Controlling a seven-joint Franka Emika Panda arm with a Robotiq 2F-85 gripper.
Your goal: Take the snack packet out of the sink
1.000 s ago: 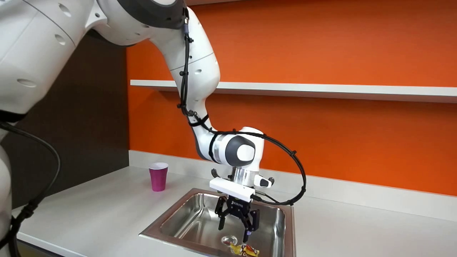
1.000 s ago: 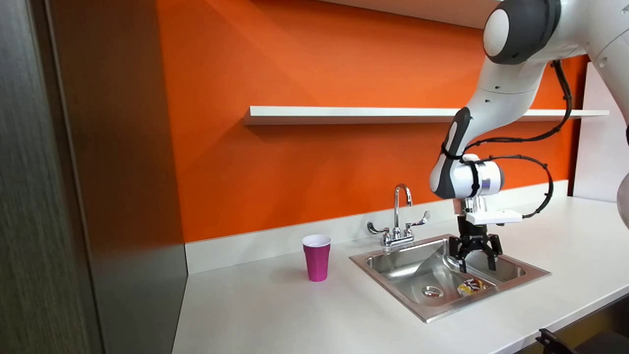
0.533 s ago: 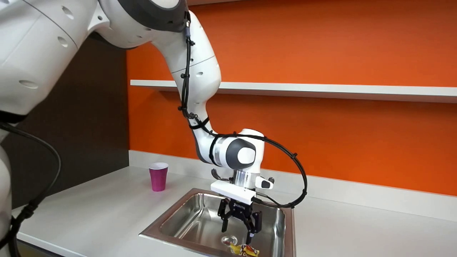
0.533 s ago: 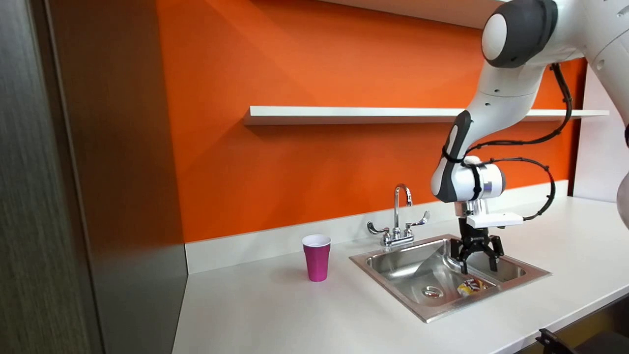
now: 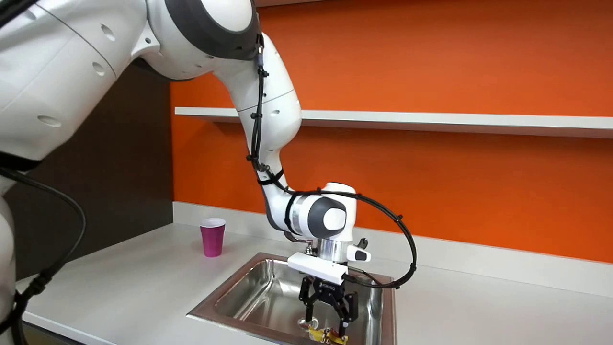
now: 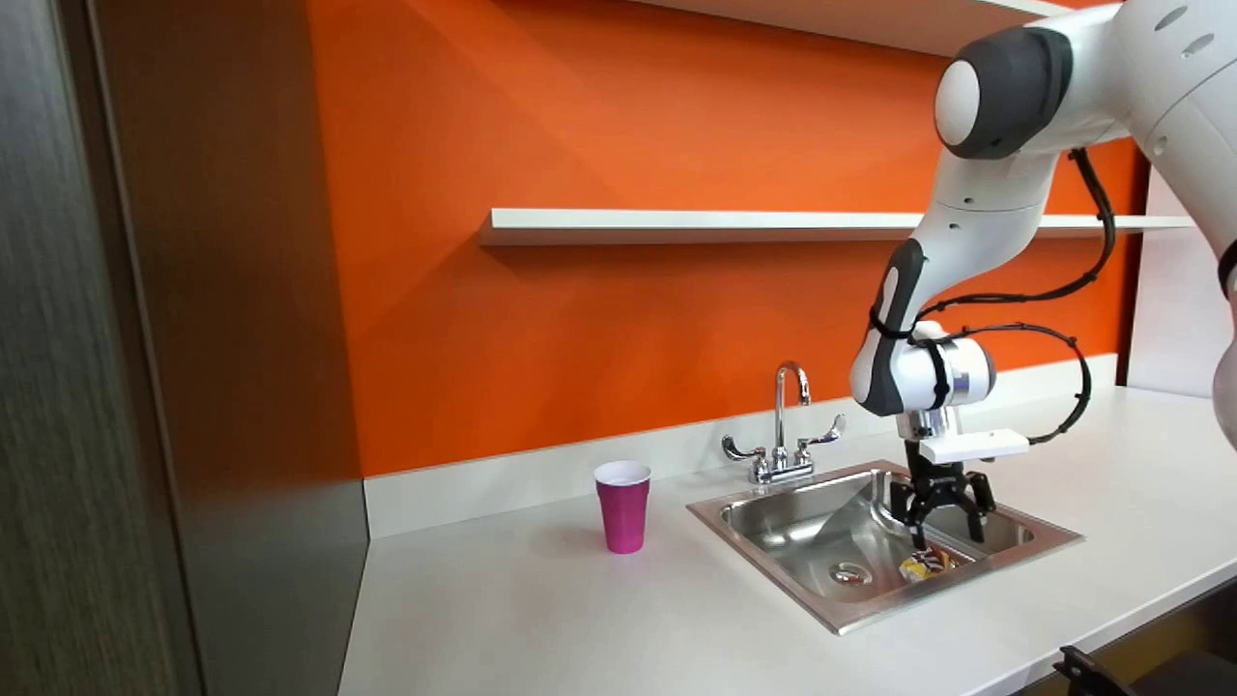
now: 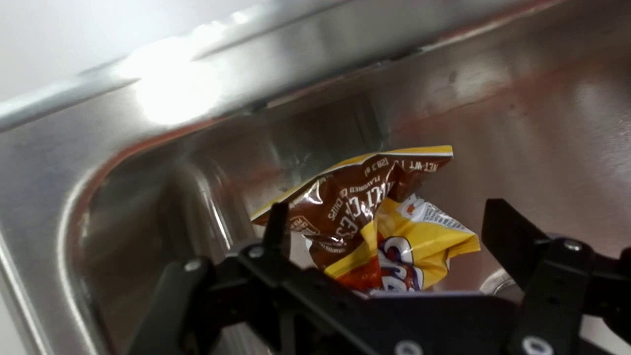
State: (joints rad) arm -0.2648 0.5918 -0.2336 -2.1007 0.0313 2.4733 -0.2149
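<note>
The snack packet, crinkled yellow, brown and red, lies on the floor of the steel sink. It shows in both exterior views (image 5: 327,336) (image 6: 925,565) and in the wrist view (image 7: 345,202). The sink rim shows in both exterior views (image 5: 206,312) (image 6: 763,568) and in the wrist view (image 7: 29,167). My gripper (image 5: 325,324) (image 6: 948,538) is open and points down into the sink over the packet. In the wrist view the packet lies between the spread fingers of the gripper (image 7: 387,215), with nothing gripped. The packet's lower end is hidden behind the gripper there.
A pink-purple cup (image 5: 212,239) (image 6: 623,512) stands on the counter beside the sink. The chrome faucet (image 6: 780,425) rises behind the sink. The round drain (image 6: 850,574) is near the packet. A white shelf (image 6: 696,227) runs along the orange wall above.
My gripper has moved down into the sink, closer to the packet, with its fingers still spread. The packet and cup have not moved.
</note>
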